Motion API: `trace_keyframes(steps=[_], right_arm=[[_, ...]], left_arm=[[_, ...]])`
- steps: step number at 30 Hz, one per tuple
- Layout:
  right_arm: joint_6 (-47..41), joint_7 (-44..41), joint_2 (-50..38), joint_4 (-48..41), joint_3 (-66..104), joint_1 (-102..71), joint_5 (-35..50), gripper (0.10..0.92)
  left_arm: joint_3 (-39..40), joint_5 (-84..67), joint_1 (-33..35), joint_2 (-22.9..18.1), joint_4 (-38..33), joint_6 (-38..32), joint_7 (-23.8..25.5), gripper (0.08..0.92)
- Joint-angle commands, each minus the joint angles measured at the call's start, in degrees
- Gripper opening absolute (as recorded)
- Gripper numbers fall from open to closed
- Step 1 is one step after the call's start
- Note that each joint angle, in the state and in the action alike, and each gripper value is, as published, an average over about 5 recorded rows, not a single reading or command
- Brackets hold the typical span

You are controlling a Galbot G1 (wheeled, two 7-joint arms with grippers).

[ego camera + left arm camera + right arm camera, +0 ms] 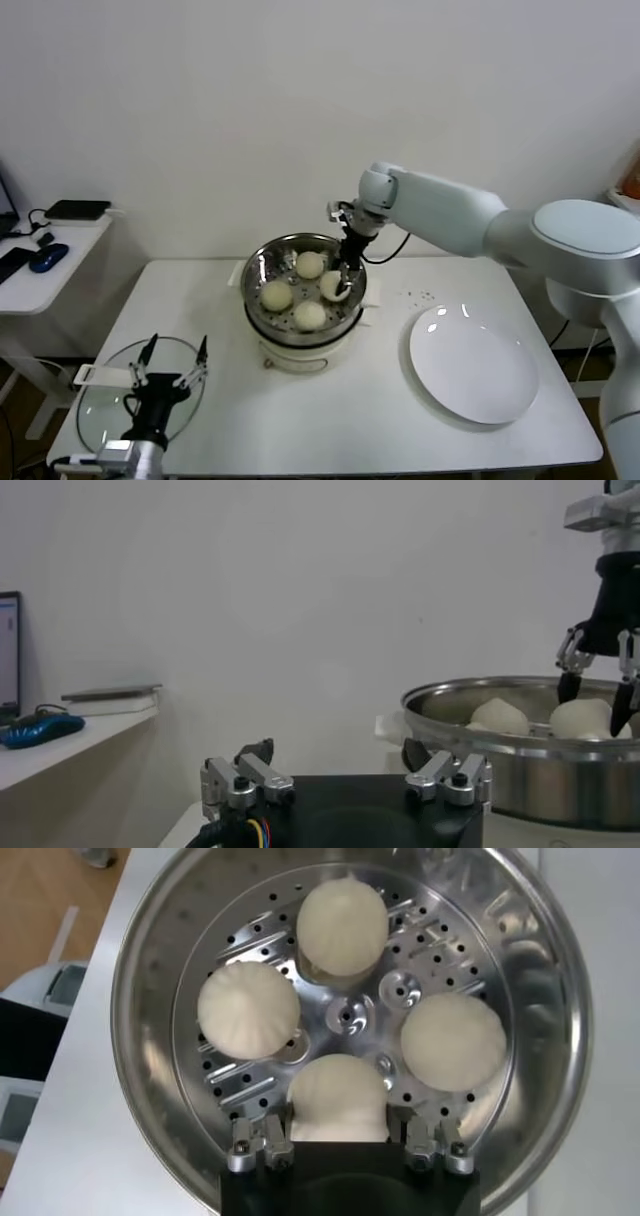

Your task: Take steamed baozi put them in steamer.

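Four cream-white steamed baozi lie in the steel steamer (pixel 262 262) on its perforated floor. In the right wrist view three sit free (pixel 342 925) (pixel 248 1010) (pixel 453 1042). The fourth baozi (pixel 338 1098) rests on the floor with my right gripper (pixel 340 1116) shut on it, a finger against each side. In the head view that gripper (pixel 345 283) reaches down into the steamer's right side. My left gripper (pixel 170 365) is open and empty at the table's front left, above the glass lid. Its own view shows the steamer (pixel 500 770) farther off.
A flat white plate (pixel 472 365) lies empty to the right of the steamer. The round glass lid (pixel 105 410) lies at the front left corner. The steamer stands on a cream pot base (pixel 300 352). A side table (pixel 60 250) with a mouse stands at the far left.
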Motion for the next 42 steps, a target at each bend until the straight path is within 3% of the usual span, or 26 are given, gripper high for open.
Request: trace_keyframes(steps=[1, 7, 15, 27, 42], right_arm=[[-0.1, 0.2, 0.3, -0.3, 0.5, -1.2, -0.9, 0.625], [0.2, 0.1, 0.2, -0.4, 1.0, -1.8, -2.4, 0.648], [0.4, -0.3, 0.0, -0.6, 1.6, -1.1, -2.5, 0.811], [1.4, -0.5, -3.8, 3.4, 2.0, 4.4, -2.2, 0.823], [2.5, 2.8, -22.5, 23.1, 10.2, 9.7, -3.0, 0.823]], left_arm=[[0.1, 0.1, -0.1, -0.1, 0.1, 0.0, 0.0, 0.823], [0.1, 0.1, -0.4, -0.2, 0.0, 0.2, 0.0, 0.823], [0.1, 0.1, -0.3, -0.1, 0.3, 0.0, 0.0, 0.823], [0.3, 0.2, -0.5, -0.1, -0.1, 0.2, 0.0, 0.823], [0.1, -0.8, 0.2, 0.2, -1.6, 0.5, -0.1, 0.823]])
